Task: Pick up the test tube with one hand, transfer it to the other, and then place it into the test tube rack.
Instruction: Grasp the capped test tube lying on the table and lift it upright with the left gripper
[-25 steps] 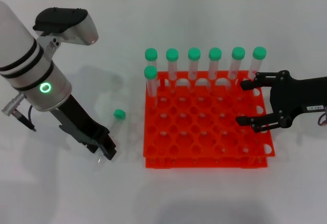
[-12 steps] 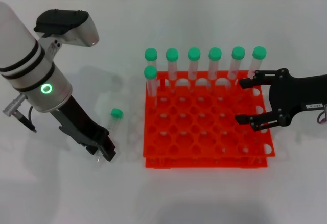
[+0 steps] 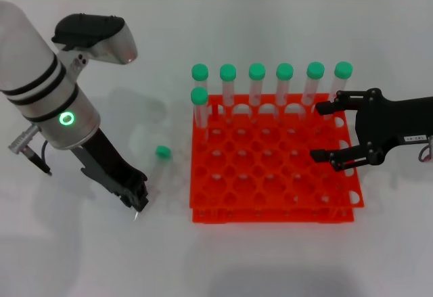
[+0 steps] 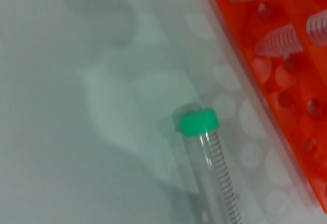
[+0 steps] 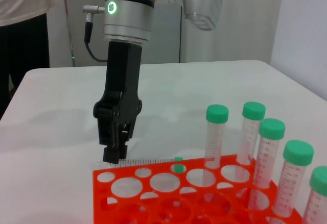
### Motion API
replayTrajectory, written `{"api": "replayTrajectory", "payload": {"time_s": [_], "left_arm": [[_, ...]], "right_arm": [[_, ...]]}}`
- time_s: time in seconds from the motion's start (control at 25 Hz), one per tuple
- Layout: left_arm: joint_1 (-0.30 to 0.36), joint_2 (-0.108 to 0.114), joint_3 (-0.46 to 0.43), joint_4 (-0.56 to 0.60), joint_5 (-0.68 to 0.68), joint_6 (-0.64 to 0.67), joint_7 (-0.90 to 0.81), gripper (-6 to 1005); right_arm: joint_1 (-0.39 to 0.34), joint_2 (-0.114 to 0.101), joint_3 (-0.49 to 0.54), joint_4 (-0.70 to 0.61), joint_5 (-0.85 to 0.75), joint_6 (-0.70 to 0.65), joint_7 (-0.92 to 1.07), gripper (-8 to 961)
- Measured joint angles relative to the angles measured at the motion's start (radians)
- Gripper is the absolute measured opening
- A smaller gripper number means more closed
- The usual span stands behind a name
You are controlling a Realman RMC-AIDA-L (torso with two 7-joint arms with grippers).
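The left tool [image 3: 139, 201] is low over the white table [image 3: 81, 256], just beside the near left corner of the test tube rack [image 3: 270, 168]. Its fingers are pinched narrow on the pointed end of the test tube [image 3: 154, 168], which lies tilted with its green cap [image 3: 162, 151] toward the rack. The left wrist view shows the tube [image 4: 214, 178] running out from under the camera, cap [image 4: 198, 122] forward, close beside the rack's edge [image 4: 265, 76]. From the right wrist view the left tool [image 5: 116, 147] reads as closed down near the table, the tube a thin line at its tip.

The step in hand looks like the pickup. To do it well, the grip so near the tip should be firm before lifting, since the capped end will likely sag or swing. A straight rise, clear of the rack wall, would keep the tube from catching on it, and it leaves the capped half free for the handover.

Farther off, the right tool [image 3: 335, 131] hovers over the rack's far right side, jaws spread wide and holding nothing. 7 capped tubes [image 3: 270, 84] stand along the rack's back row and left column.
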Motion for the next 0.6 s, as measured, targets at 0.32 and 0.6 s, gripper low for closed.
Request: {"api": "replayTrajectory", "payload": {"time_s": [0.32,0.6], "left_arm": [[-0.019,0.000,0.004,-0.040,-0.005,-0.013,-0.002,147],[-0.020,-0.001,0.010,-0.040,0.003,-0.019,-0.002,106]], "right_arm": [[0.000,0.001,0.000,-0.003,0.000,-0.001,0.000,856],[0.000,0.001,0.000,-0.004,0.000,0.000,0.000,855]]}}
